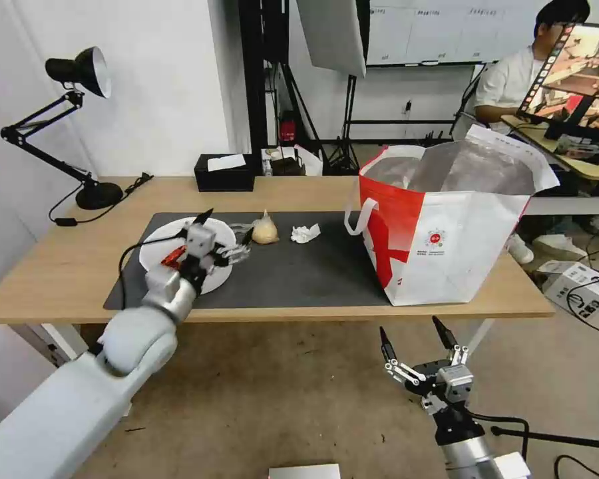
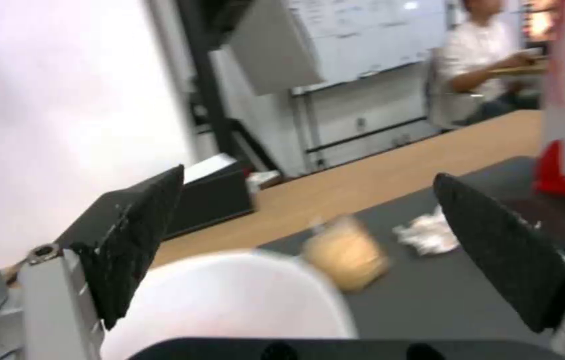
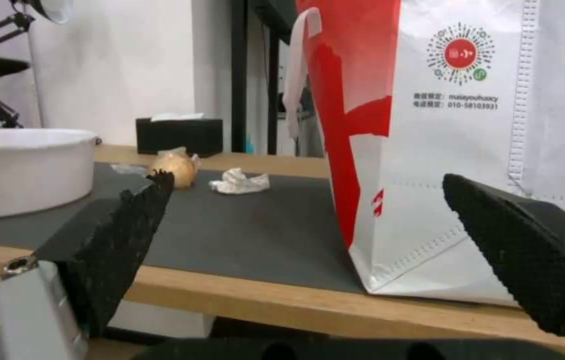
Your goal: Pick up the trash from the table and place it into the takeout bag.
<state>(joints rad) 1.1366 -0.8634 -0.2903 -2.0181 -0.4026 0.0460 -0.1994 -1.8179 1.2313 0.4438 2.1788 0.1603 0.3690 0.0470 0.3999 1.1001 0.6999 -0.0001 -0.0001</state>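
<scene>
Your right gripper (image 1: 416,339) sits closest to you, in front of the table (image 1: 66,266) and a little above the level of its top, with its two black fingers spread wide and nothing between them; from its wrist camera you look along the tabletop at the near face of the takeout bag (image 3: 469,150). Your left arm reaches in from the left, and your left gripper (image 1: 225,225) hovers over the white round bowl (image 1: 163,236) at the left end of the dark grey mat (image 1: 299,279). Its fingers are parted wide too, and they hold nothing: in the left wrist view you can see the bowl's white rim (image 2: 229,295) below and between the two black pads (image 2: 136,235), without contact you could confirm. Red shells show in the bowl just beside the wrist in the head view. Beyond the bowl, toward the middle of the mat, you have the small knotted plastic bag (image 1: 265,230) with beige filling, and just to its right the crumpled white tissue (image 1: 305,233), the two near each other but apart. Farther right stands the takeout bag, upright and open-mouthed with its foil lining showing, resting partly on the mat's right end. Behind the mat, a black tissue box (image 1: 223,171) sits at the table's far edge and a black desk lamp (image 1: 80,73) stands at the far left corner.
</scene>
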